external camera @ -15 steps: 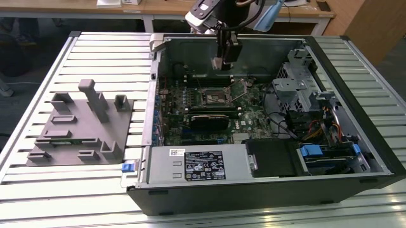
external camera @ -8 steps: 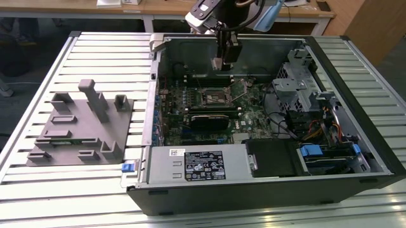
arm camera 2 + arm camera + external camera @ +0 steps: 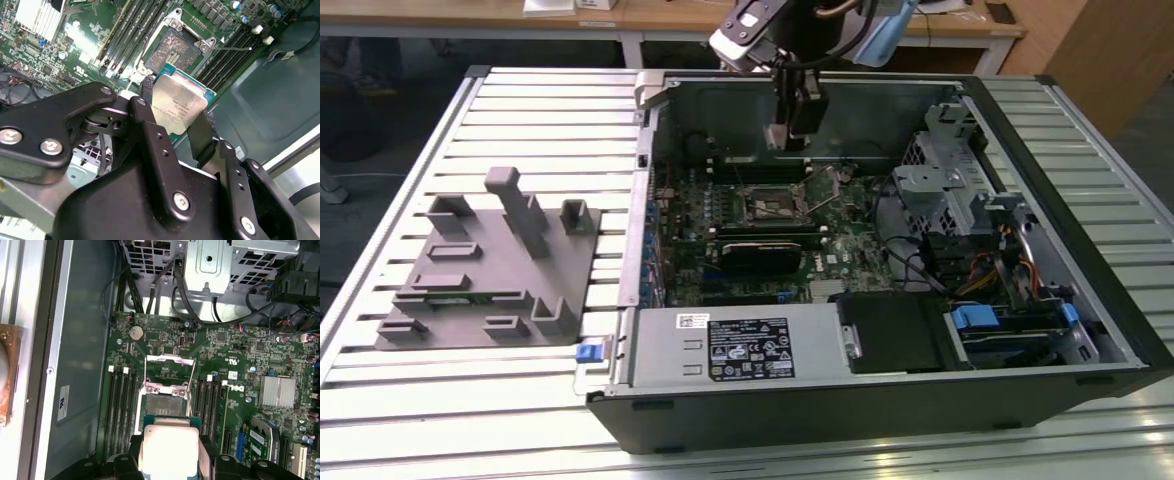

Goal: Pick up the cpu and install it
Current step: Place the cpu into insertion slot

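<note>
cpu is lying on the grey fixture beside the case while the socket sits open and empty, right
Not quite. The cpu is not lying there: it is clamped in the gripper above the motherboard, as the second wrist view shows. The socket does sit open and empty.

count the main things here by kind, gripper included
cpu: 1
gripper, shut on the cpu: 1
socket, empty: 1
computer case: 1
grey fixture: 1
total: 5
</note>
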Available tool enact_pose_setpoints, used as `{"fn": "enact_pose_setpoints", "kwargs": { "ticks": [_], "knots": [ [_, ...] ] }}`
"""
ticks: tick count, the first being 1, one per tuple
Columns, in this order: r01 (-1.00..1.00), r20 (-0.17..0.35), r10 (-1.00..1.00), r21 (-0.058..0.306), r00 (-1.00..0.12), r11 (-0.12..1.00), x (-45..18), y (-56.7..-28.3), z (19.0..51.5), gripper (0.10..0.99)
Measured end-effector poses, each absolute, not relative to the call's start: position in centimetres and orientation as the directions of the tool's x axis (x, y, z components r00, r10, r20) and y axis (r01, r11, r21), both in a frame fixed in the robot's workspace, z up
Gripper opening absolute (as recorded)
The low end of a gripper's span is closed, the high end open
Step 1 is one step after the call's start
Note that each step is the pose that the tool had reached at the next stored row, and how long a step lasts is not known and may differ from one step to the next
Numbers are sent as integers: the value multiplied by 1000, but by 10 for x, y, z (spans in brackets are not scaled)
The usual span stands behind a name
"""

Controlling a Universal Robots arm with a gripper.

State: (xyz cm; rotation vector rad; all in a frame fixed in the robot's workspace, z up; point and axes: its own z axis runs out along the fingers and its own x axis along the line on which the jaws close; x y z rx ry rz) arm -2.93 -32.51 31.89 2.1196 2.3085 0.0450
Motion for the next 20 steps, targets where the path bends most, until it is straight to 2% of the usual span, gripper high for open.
{"fn": "enact_pose_setpoints", "kwargs": {
  "ticks": [20],
  "knots": [
    [996, 14, 996, 26, -85, 85, -29, -325, 310, 529]
  ]
}}
